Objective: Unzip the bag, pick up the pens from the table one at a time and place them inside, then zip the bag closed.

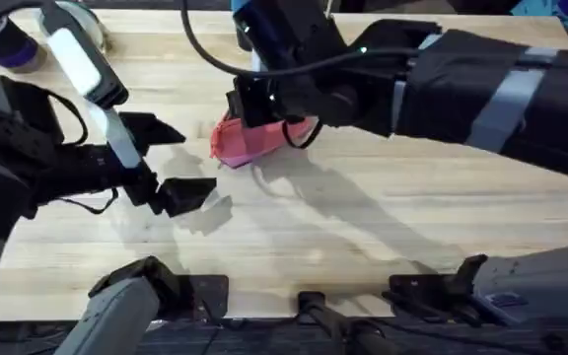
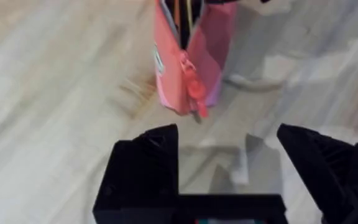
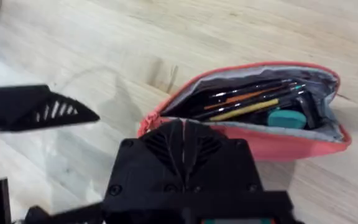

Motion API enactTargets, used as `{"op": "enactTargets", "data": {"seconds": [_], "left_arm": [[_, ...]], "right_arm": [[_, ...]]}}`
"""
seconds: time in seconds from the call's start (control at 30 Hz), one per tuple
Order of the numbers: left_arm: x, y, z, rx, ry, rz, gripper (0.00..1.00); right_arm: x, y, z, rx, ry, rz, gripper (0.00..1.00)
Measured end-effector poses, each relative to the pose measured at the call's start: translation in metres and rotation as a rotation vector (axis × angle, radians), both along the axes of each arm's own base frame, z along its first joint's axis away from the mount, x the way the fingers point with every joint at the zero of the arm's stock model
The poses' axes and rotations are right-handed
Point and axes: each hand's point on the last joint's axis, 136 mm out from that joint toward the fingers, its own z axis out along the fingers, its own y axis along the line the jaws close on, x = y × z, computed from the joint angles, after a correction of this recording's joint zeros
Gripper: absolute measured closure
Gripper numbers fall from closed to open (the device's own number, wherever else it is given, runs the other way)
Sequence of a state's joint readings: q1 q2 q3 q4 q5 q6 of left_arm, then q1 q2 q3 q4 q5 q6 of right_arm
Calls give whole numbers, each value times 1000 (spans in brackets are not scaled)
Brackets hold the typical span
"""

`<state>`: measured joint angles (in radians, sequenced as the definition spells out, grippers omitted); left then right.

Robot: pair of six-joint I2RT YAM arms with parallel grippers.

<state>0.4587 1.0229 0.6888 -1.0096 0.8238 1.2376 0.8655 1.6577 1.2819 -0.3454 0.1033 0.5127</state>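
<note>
I have the bag lying on the counter, a little past the middle and toward the far side, with its zip open. From the right wrist camera I look straight into it: the mouth gapes wide, grey lining showing, and inside lie several slim sticks, black, orange and yellow, plus a teal lump I cannot identify (an eraser, maybe, but I won't swear to it). I cannot pick out which of the dark ones is the pen.

My right hand reaches across from the upper right and sits directly over the far end of the bag. In its own camera the two black fingers meet with no gap between them, pressed at the near rim of the pouch; whether they pinch the fabric or the zip pull I cannot tell.

My left hand hovers to the left of the bag, apart from it, its fingers spread wide with bare counter between them. In the left wrist camera the bag stands just ahead of those fingers, its pink zip pull hanging down at the near end, touching nothing of mine.
</note>
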Motion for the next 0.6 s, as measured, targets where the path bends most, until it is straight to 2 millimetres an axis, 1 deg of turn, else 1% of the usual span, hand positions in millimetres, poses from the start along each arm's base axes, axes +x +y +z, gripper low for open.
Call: {"op": "enactTargets", "data": {"seconds": [0.2, 0.6], "left_arm": [[10, 0, 8, -8, -71, -11, 7], [11, 0, 8, -10, -76, -14, 7]], "right_arm": [[-3, 1, -1, 5, 17, 28, 973], [3, -6, -3, 4, 25, 16, 971]]}}
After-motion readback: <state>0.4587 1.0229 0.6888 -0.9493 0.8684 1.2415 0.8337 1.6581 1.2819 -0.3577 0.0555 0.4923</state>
